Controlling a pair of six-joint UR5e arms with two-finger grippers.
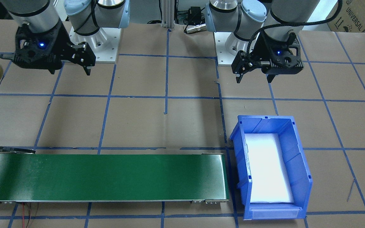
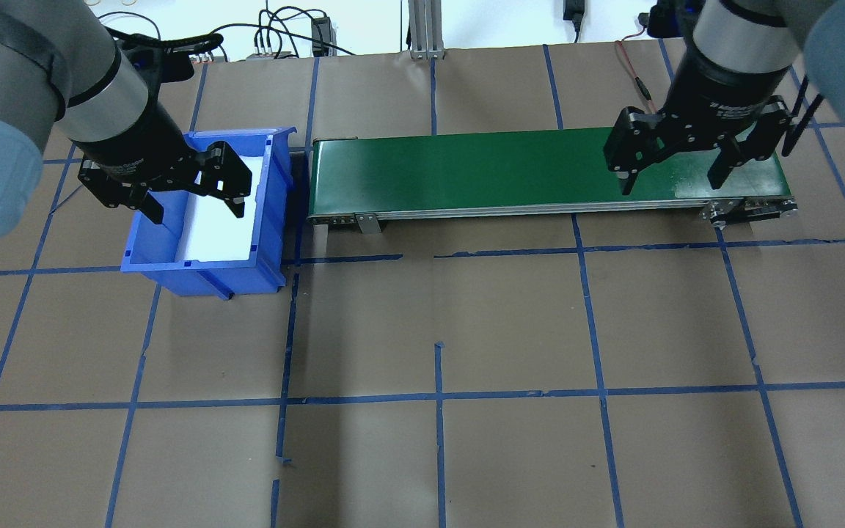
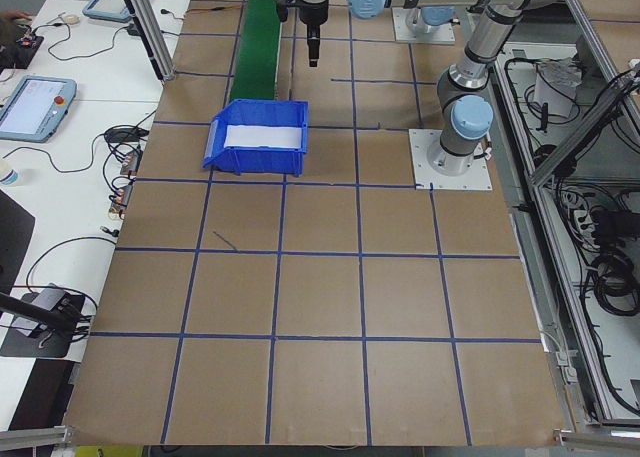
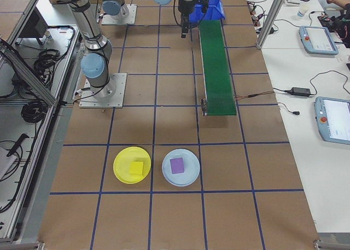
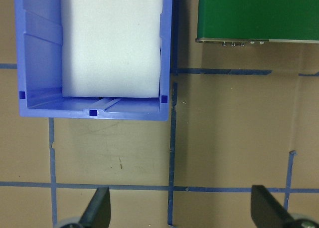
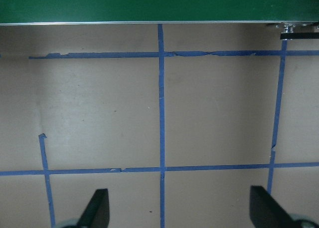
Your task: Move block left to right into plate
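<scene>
Front view: your left gripper (image 1: 253,76) and right gripper (image 1: 87,65) both hang empty, fingers spread, above the brown paper table (image 1: 185,120).

Right-side view: the round bright yellow plastic plate (image 4: 121,163) already holds a small yellow cube (image 4: 136,168), well beyond the green belt's end (image 4: 217,105). The right arm's nearer, I'd say.

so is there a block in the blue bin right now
No, the blue bin holds only a white liner; no block lies on it in the front-facing view.
</scene>
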